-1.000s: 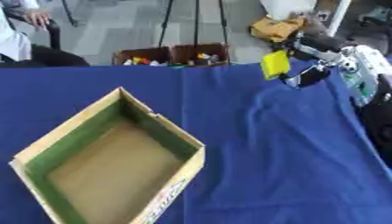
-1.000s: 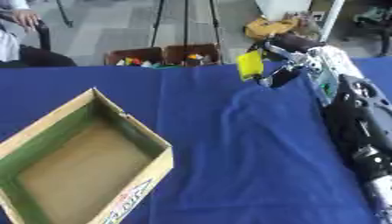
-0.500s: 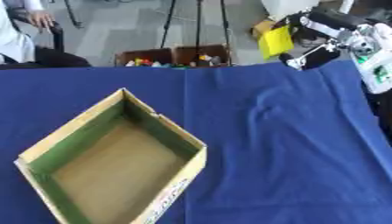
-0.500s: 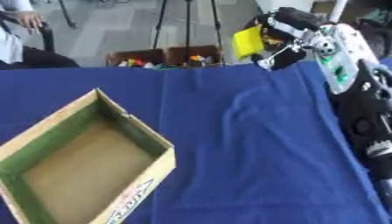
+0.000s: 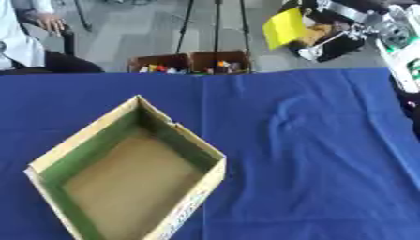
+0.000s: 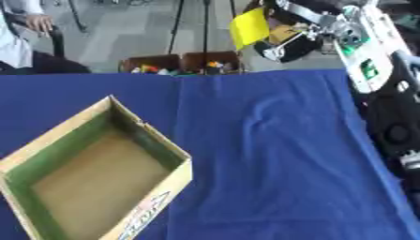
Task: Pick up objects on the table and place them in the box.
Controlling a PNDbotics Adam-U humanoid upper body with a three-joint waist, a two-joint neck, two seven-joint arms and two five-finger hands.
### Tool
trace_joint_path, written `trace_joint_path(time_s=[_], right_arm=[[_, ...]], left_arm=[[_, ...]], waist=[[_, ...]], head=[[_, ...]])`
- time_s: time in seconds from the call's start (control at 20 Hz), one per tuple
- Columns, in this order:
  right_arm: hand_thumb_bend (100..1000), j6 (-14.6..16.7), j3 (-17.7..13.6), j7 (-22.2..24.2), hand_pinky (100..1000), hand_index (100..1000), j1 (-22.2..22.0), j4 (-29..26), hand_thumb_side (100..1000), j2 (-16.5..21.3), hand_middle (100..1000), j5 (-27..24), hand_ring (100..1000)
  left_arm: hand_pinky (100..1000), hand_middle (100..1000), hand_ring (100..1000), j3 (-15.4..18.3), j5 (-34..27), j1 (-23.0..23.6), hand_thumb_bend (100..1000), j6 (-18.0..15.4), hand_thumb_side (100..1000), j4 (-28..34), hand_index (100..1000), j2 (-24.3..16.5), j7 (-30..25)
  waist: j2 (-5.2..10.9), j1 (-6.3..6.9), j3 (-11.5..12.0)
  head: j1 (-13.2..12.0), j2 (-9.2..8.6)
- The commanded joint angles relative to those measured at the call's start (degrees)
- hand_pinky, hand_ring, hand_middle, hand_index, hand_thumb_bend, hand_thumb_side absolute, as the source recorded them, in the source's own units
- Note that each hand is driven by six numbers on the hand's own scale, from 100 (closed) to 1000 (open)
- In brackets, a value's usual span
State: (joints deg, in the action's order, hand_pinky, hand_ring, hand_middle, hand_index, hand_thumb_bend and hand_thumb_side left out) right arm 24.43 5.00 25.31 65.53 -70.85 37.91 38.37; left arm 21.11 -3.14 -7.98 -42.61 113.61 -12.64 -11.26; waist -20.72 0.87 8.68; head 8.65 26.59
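Observation:
My right hand [image 5: 332,29] is raised high at the upper right, above the table's far edge, with its fingers curled on a yellow block [image 5: 284,27] that sticks out to the left of the hand. An open cardboard box [image 5: 131,173] with green inner walls lies empty on the blue tablecloth [image 5: 311,154] at the lower left, well away from the hand. My left hand shows in neither view.
Beyond the table's far edge stand two small brown bins [image 5: 193,62] with colourful bits, tripod legs [image 5: 215,23], and a seated person [image 5: 25,44] at the upper left. My right forearm [image 6: 369,51] runs down the right side.
My right hand has lifted the yellow object up and away from the cloth, toward the top of the view. The camera has tilted a little too.

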Motion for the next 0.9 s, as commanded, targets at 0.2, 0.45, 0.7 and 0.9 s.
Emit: trace_joint_path(time_s=[0.2, 0.45, 0.7, 0.9], right_arm=[[100, -1.58, 2.54, 3.79, 684, 390, 2.32, -5.54, 100, -1.31, 100, -5.57, 684], [100, -2.80, 4.44, 7.25, 687, 386, 3.60, -7.76, 100, -4.20, 100, -9.73, 684], [100, -4.11, 6.25, 10.88, 689, 383, 4.65, -9.49, 100, -7.39, 100, -13.91, 683], [100, -5.20, 7.45, 13.65, 689, 382, 4.99, -11.18, 100, -9.54, 100, -17.07, 682]], left_arm=[[735, 809, 676, 0.30, -0.53, -0.37, 100, 0.47, 933, 0.98, 951, -1.69, -0.33], [735, 809, 676, 0.16, -0.87, -0.48, 100, 0.76, 932, 0.98, 951, -1.82, -0.44], [735, 809, 676, -0.05, -1.37, -0.56, 100, 0.96, 931, 0.98, 950, -1.99, -0.61], [735, 809, 675, -0.20, -1.63, -0.72, 100, 1.20, 932, 0.98, 950, -1.97, -0.91]], waist=[[2.44, -1.18, 0.32], [2.68, -1.38, 0.78], [2.99, -1.48, 1.39], [3.01, -1.62, 1.65]], head=[[-0.43, 0.10], [-0.56, 0.28], [-0.47, 0.29], [-0.39, 0.15]])
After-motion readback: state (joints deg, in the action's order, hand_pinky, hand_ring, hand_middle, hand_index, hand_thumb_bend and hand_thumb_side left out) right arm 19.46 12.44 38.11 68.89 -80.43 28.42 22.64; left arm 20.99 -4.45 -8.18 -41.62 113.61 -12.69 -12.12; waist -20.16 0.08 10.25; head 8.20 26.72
